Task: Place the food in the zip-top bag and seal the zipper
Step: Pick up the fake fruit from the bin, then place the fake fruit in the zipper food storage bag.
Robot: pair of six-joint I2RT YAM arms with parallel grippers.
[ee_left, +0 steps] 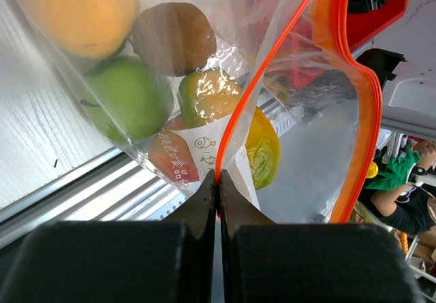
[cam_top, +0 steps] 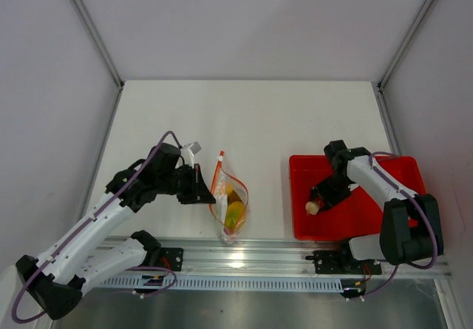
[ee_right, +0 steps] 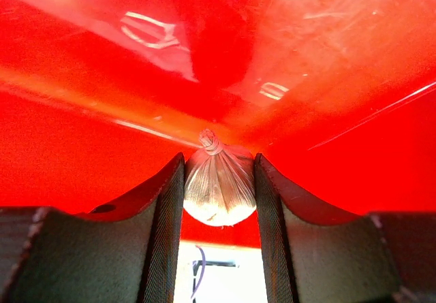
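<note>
Left arm reaches in from the near-left corner toward table (cam_top: 259, 114) centre. Left gripper (cam_top: 210, 194) has its jaws pressed together, pinching the zipper (ee_left: 338, 58); in the left wrist view the left gripper (ee_left: 218, 180) clamps one side of the red-orange strip right at its tips. The zip-top bag (cam_top: 230, 205) sits just right of that gripper, centre-near on the table, close to the front rail (cam_top: 244, 253). Bag mouth gapes: the two sides of the strip spread apart into a loop. Zipper not sealed.

Inside the bag, left wrist view:
- orange (ee_left: 78, 10), top left
- brown kiwi (ee_left: 174, 37) beside it
- green apple (ee_left: 129, 99) below
- yellow-green mango (ee_left: 204, 99) against the strip
- pinkish peach (ee_left: 167, 154) lowest, partly behind a printed label

All packed touching.

The red tray (cam_top: 399, 168) is on the right half of the table, well apart from the bag. Right arm bends over it from the near-right. Right gripper (cam_top: 316, 205) is at the tray's left side, jaws part-way closed and pinching the tiny beige piece (cam_top: 312, 208). Right wrist view: right gripper (ee_right: 219, 163) has both pads against the beige piece (ee_right: 219, 184), twisted tip pointing away, red tray (ee_right: 102, 78) filling the background. Can't tell if the piece is lifted off the tray floor.
</note>
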